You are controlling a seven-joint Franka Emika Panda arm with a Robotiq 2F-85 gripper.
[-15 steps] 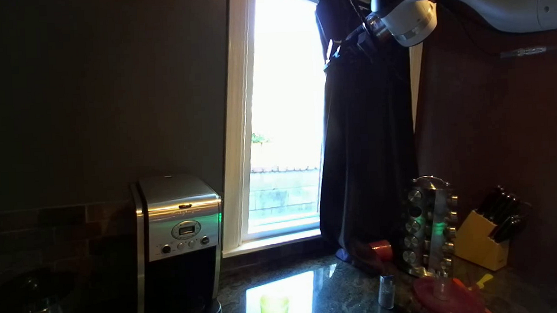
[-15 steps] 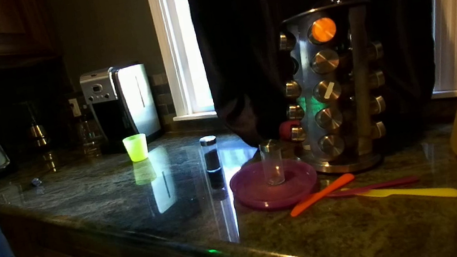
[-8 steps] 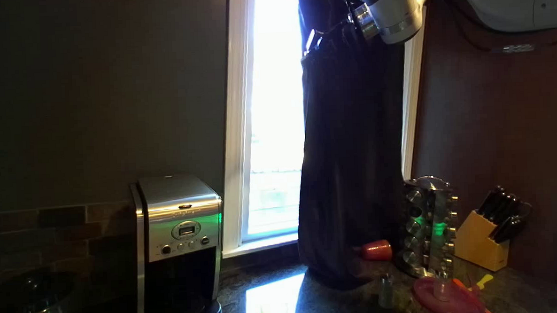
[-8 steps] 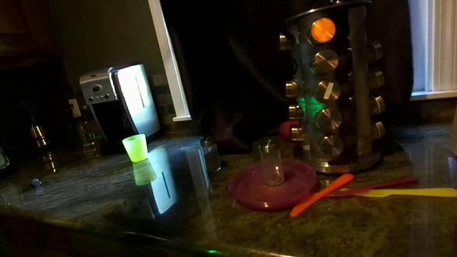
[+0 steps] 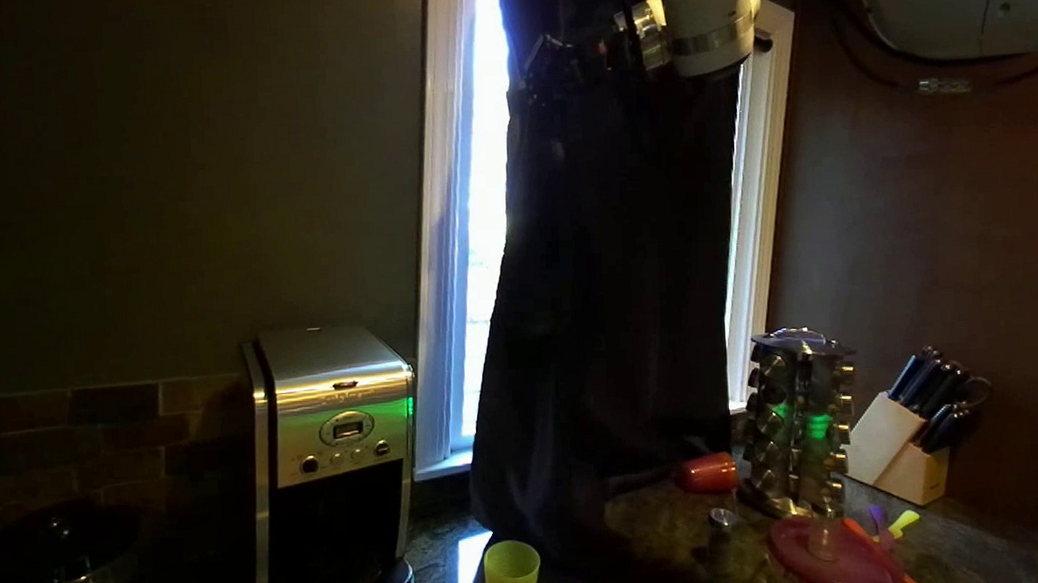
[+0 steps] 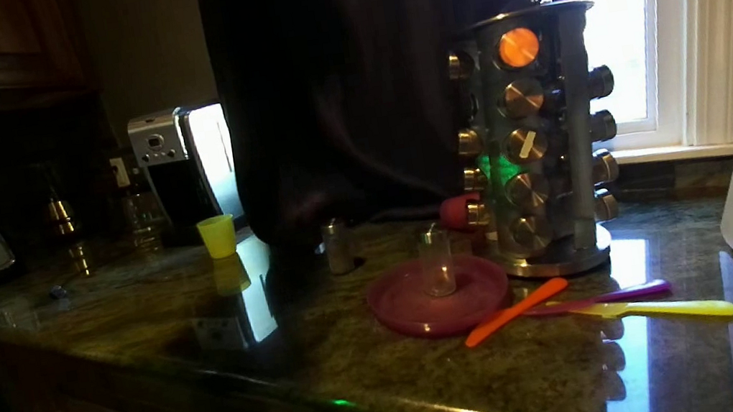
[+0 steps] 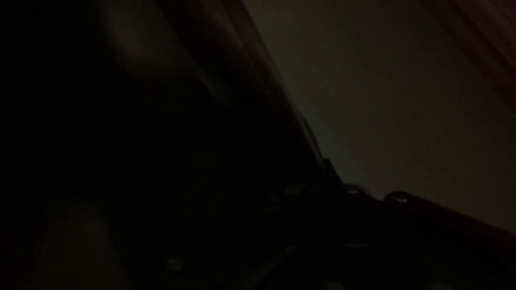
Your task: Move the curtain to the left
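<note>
Curtain, dark, one: hung before the window, bright glass showing to its right in an exterior view. Jaws: I have them clenched on its left edge, high up. Wrist view: nearly black to me. Counter: steel coffee maker, upright yellow cup, spice rack, red cup on its side.

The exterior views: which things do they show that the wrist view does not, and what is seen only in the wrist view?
Only the exterior views: the coffee maker, the yellow cup, the spice rack and the knife block, all in both of them.
Only the wrist view: small glints on dark parts, seen close up; much of it is too dark to read.
Shared: the hand, low in the wrist view and high in an exterior view, and, apparently, the curtain.
</note>
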